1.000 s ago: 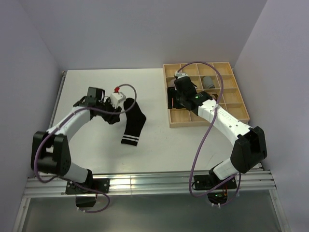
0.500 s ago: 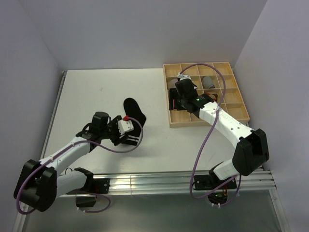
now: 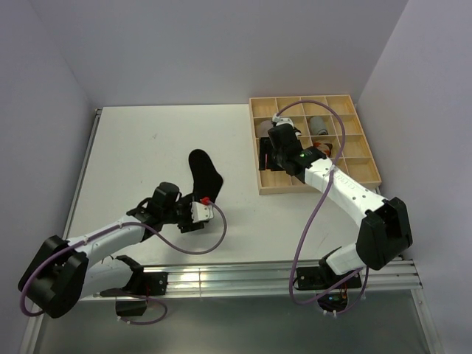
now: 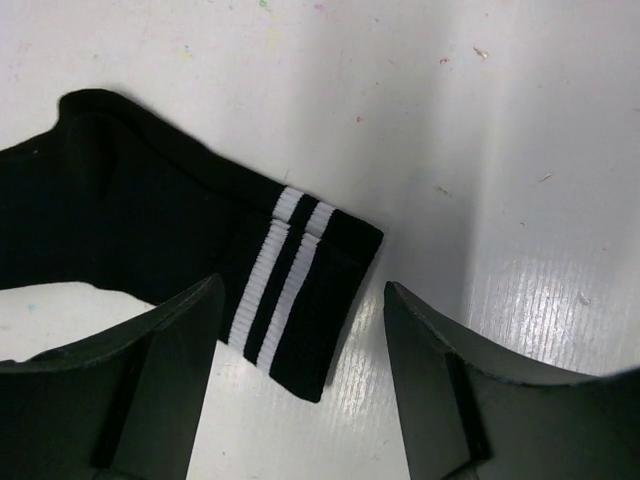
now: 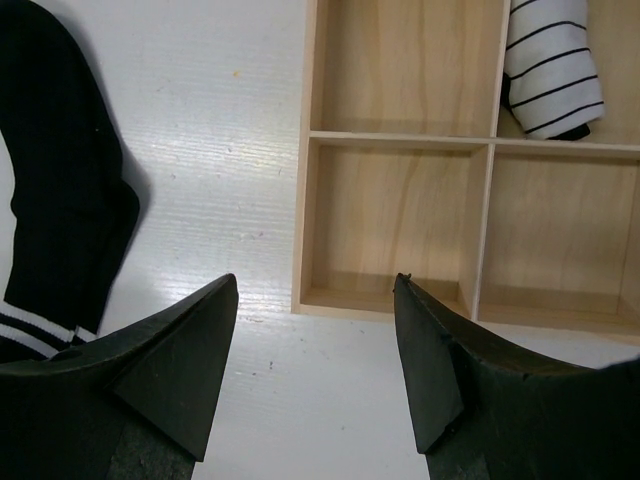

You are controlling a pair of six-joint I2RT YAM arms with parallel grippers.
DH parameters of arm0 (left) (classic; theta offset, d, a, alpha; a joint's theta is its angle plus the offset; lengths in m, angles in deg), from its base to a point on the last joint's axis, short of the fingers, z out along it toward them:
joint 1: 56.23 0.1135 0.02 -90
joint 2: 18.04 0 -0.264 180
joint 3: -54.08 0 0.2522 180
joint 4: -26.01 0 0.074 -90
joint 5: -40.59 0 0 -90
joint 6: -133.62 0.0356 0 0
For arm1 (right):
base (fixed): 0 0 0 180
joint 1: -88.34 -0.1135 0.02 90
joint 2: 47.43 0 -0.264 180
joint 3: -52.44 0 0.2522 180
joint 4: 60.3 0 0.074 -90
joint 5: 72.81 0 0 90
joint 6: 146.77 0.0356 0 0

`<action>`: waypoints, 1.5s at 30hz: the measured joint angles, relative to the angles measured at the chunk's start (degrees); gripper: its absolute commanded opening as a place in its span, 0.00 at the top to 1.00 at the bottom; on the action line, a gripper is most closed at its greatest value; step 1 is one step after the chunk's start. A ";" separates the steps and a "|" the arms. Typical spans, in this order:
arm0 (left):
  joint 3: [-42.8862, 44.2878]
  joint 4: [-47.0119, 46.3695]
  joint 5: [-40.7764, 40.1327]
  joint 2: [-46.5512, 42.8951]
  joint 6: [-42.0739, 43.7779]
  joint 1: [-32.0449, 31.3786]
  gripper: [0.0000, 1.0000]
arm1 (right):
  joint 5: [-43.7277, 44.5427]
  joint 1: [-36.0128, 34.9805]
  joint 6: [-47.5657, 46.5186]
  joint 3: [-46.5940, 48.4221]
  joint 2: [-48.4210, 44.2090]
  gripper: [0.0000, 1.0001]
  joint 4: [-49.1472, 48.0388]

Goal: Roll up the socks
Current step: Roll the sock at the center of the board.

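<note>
A black sock [image 3: 203, 171] lies flat on the white table, toe to the far side. Its cuff with two white stripes [image 4: 288, 286] lies between the fingers of my left gripper [image 4: 302, 284], which is open and empty just above it. In the top view the left gripper [image 3: 193, 219] hides the cuff. My right gripper [image 5: 315, 280] is open and empty, hovering over the table at the near left corner of the wooden tray [image 5: 305, 150]; it also shows in the top view [image 3: 268, 158]. The sock's edge shows in the right wrist view [image 5: 60, 200].
The wooden compartment tray [image 3: 366, 164] stands at the right. A white rolled sock with black stripes [image 5: 552, 70] lies in one compartment, and a grey roll [image 3: 318, 124] in another. Walls close the table at the back and sides.
My left gripper has moved from the sock's toe end toward the near edge and now sits over the striped cuff. The right gripper has barely moved. The sock lies as before.
</note>
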 measured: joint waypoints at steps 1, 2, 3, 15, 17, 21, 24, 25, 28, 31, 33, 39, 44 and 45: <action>-0.11 -0.50 -0.15 0.70 0.20 -0.11 0.32 | 0.00 0.00 0.00 -0.11 0.00 0.29 -0.17; -0.24 -0.92 -0.31 1.53 0.35 -0.22 0.33 | 0.00 0.00 -0.02 -0.15 0.00 0.29 -0.24; -0.33 -1.01 -0.39 2.23 0.55 -0.24 0.33 | -0.02 0.00 -0.02 -0.20 0.00 0.29 -0.33; -1.01 -5.22 -2.45 7.39 1.73 -0.31 0.44 | -0.11 0.00 -0.04 -2.14 -0.42 0.30 -1.33; -0.37 -6.25 -2.51 8.74 1.70 -0.28 0.46 | -0.20 0.00 -0.07 -2.21 -0.42 0.30 -1.40; 0.85 -7.15 -2.82 10.99 1.51 -0.28 0.62 | -0.26 0.00 -0.24 -2.21 -0.48 0.32 -1.51; 1.70 -5.86 -2.71 11.72 0.70 -0.07 0.84 | -0.28 0.00 -0.35 -2.21 -0.55 0.33 -1.53; 2.36 -4.98 -2.56 12.00 0.39 0.07 0.88 | -0.33 0.00 -0.42 -2.21 -0.61 0.34 -1.51; 6.14 -0.66 -0.81 13.53 -0.90 0.87 1.00 | -0.76 0.00 -0.55 -2.21 -0.72 0.34 -1.55; 10.88 4.31 2.73 14.93 -2.38 2.32 1.00 | -1.49 -0.02 -0.76 -2.54 -0.94 0.34 -2.10; 14.21 7.96 5.62 15.63 -2.86 3.39 1.00 | -1.97 -0.02 -1.14 -3.63 -1.70 0.35 -2.82; 28.04 23.58 14.16 23.76 -2.40 5.09 1.00 | -4.39 -0.94 -2.62 -8.22 -6.01 0.35 -6.27; 37.94 38.71 18.43 34.86 0.04 5.88 1.00 | -6.08 -4.07 -3.67 -12.24 -9.84 0.35 -9.44; 39.67 41.97 19.06 37.11 0.79 6.05 0.99 | -6.43 -4.83 -3.80 -13.03 -10.51 0.35 -10.25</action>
